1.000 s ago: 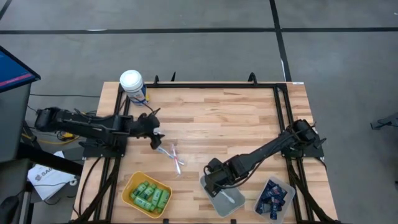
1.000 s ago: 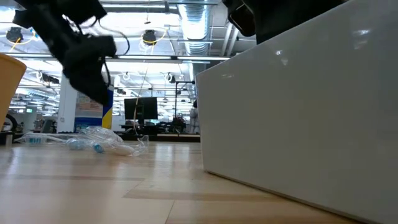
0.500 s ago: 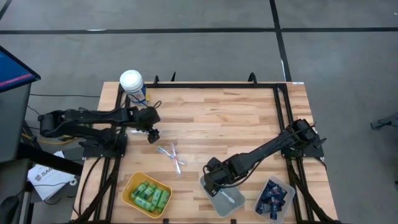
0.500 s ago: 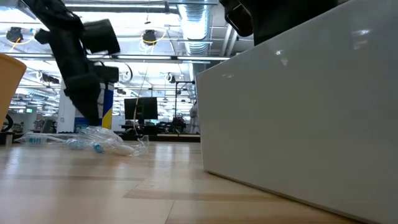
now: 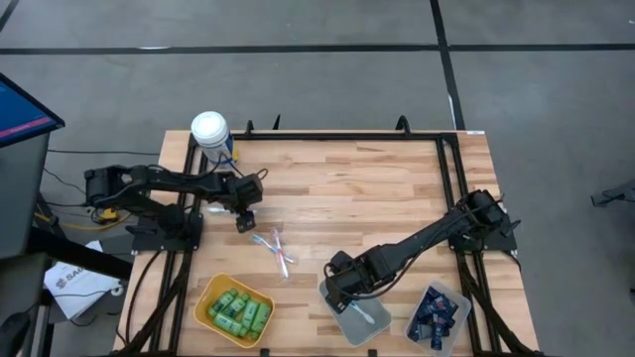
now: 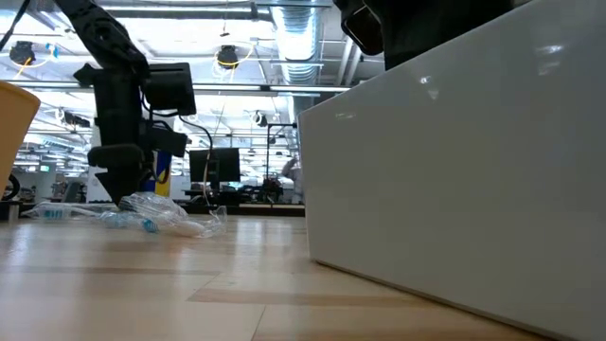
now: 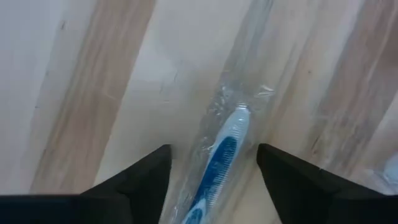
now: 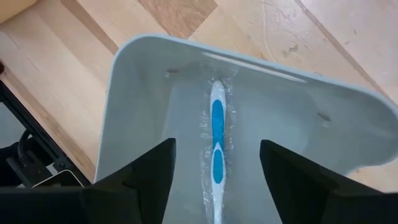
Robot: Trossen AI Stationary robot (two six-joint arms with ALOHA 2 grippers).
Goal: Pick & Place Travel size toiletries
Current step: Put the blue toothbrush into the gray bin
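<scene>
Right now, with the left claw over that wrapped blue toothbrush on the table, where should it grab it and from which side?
Grip the wrapped blue toothbrush across its narrow handle, coming straight down. It lies flat on the table, lined up between the open left claw fingers, so they can probably close on its long sides.

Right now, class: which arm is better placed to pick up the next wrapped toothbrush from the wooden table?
Left. Its open fingers straddle a clear-wrapped blue toothbrush on the wooden table. The right gripper hangs open over the white bin.
</scene>
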